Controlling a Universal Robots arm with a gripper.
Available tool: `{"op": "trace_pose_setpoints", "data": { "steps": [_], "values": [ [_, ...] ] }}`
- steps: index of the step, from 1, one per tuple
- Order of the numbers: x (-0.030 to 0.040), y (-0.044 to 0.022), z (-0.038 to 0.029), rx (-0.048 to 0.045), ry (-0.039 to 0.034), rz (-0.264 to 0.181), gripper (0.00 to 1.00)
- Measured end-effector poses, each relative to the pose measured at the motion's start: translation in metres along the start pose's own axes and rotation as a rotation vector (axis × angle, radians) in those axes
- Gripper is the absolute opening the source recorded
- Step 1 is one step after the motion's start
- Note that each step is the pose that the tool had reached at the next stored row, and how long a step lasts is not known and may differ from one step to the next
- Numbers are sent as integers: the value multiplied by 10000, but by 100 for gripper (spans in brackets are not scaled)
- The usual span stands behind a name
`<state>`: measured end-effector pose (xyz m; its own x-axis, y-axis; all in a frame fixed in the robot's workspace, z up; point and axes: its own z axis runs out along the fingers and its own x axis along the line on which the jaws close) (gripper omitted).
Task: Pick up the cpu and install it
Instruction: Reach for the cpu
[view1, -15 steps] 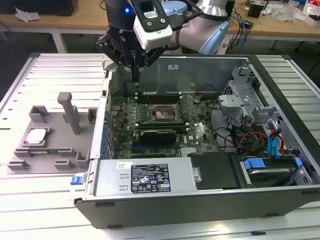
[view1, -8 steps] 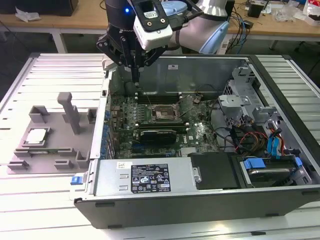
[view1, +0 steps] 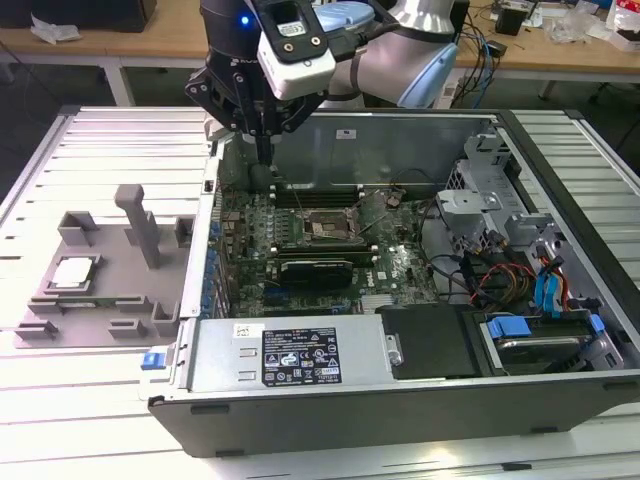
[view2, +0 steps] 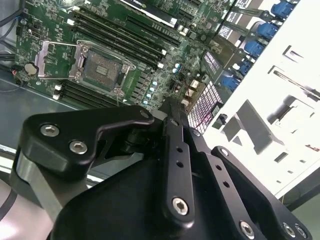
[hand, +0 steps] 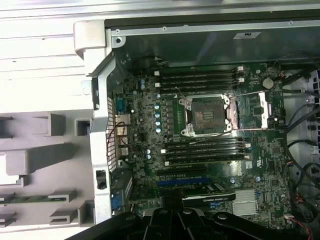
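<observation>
A slatted metal table (view1: 110, 140) carries everything. On it the PC case (view1: 400, 415) lies on its side w/ the side panel off, prob. so the arm can reach straight down onto the board. Inside, the mobo (view1: 400, 265) faces up, w/ the PSU (view1: 290, 355) along the near wall and drive bays & cables on the exterior view's right.

Just beside the case, on the exterior view's left, sits a grey fixture (view1: 120, 300) w/ slots & posts. It looks built to hold loose parts at known spots, so each can be found and gripped repeatably.

The gripper (view1: 262, 152) hangs pointing down over the far corner of the mobo, on the exterior view's left, above the board and not touching it. Its fingers are together w/ nothing between them. The second wrist view shows the same, tips meeting over the board edge (view2: 172, 107).

The CPU socket (hand: 209, 115) sits mid-board between the RAM slots (hand: 200, 77). It looks empty, retention frame swung aside, i.e. ready to take the chip.

The cpu (view1: 72, 272) lies flat, shiny side up, in a pocket of the fixture, well apart from the gripper & outside the case. Judging by that, pick-up is not yet done.
</observation>
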<state>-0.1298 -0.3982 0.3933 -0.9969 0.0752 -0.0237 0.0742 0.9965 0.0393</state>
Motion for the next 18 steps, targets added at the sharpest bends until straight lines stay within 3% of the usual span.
{"op": "trace_pose_setpoints", "data": {
  "steps": [18],
  "values": [
    [159,-3,-4,0,-1,0,11]
  ]
}}
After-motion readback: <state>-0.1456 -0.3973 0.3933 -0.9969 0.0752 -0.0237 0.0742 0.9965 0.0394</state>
